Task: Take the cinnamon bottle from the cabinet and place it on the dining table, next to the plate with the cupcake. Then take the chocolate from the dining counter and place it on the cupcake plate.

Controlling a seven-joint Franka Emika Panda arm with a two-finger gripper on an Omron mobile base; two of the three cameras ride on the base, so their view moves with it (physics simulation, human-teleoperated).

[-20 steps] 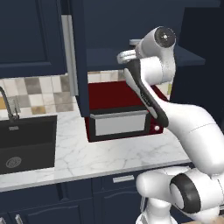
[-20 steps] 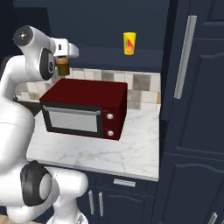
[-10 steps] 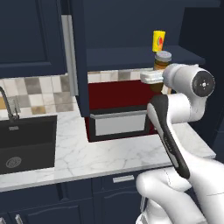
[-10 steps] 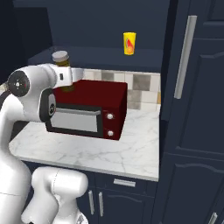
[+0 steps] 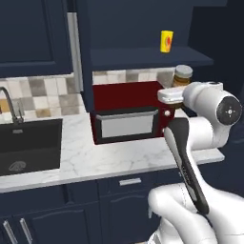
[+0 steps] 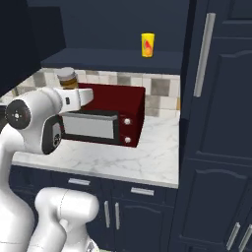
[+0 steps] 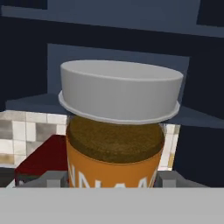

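The cinnamon bottle (image 7: pixel 114 148) is an amber jar with an orange label and a pale cap. It stands upright with my gripper (image 7: pixel 113 180) shut on its lower body. I hold the bottle (image 5: pixel 183 76) in the air just below the shelf of the open navy cabinet (image 5: pixel 147 58), above the right end of the red microwave. From the other side, the bottle (image 6: pixel 66 78) rises out of my gripper (image 6: pixel 69 90) in front of the cabinet (image 6: pixel 113 60). The dining table, plate, cupcake and chocolate are out of view.
A yellow cup with a red mark (image 5: pixel 166 41) stands on the cabinet shelf. A red microwave (image 5: pixel 125 110) sits on the marble worktop (image 5: pixel 95 157), with a black sink (image 5: pixel 28 143) and faucet (image 5: pixel 12 102) to its left. Tall navy cupboards (image 6: pixel 221 123) stand at the right.
My arm has folded down and swung the held bottle to the right and a little lower in the left base view, away from the cabinet opening. My grip has not changed.
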